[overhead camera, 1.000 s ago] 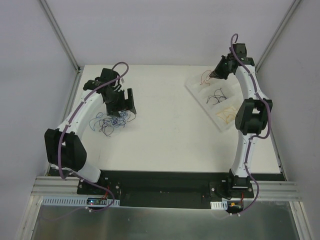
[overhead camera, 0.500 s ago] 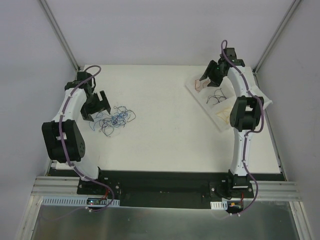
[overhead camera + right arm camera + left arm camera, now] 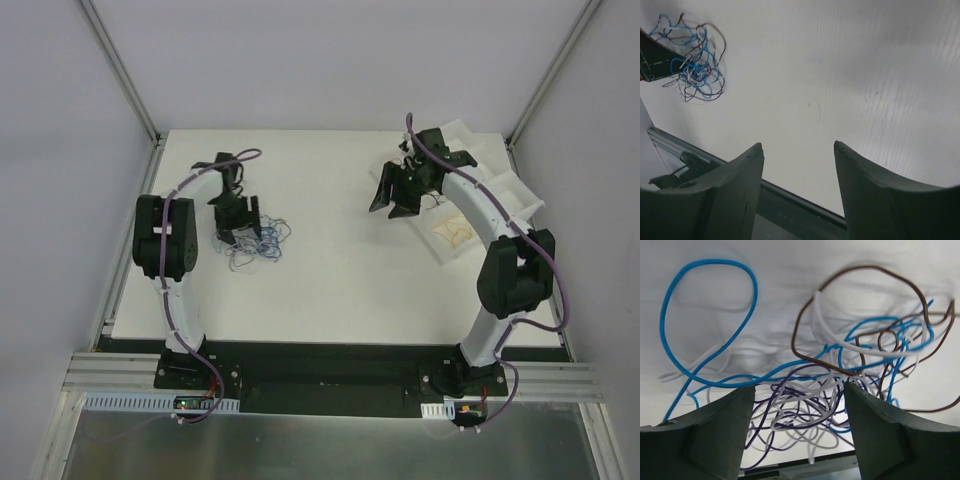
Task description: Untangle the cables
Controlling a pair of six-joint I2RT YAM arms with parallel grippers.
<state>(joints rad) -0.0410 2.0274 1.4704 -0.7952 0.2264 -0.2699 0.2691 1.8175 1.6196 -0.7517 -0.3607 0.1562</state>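
Table (image 3: pixel 340 285): cable tangle (image 3: pixel 263 243) roundish, axisless; left hand (image 3: pixel 797 390) released astride it; right hand (image 3: pixel 798 145) released.

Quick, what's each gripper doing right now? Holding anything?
Left gripper: open, fingers either side of the cable tangle, nothing clamped.
Right gripper: open, empty.

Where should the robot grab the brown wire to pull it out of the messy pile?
Probably the brown wire at the far arc of its big loop. That part lies alone on bare table, clear of the tangle, so the left fingers coming straight down could straddle it cleanly.
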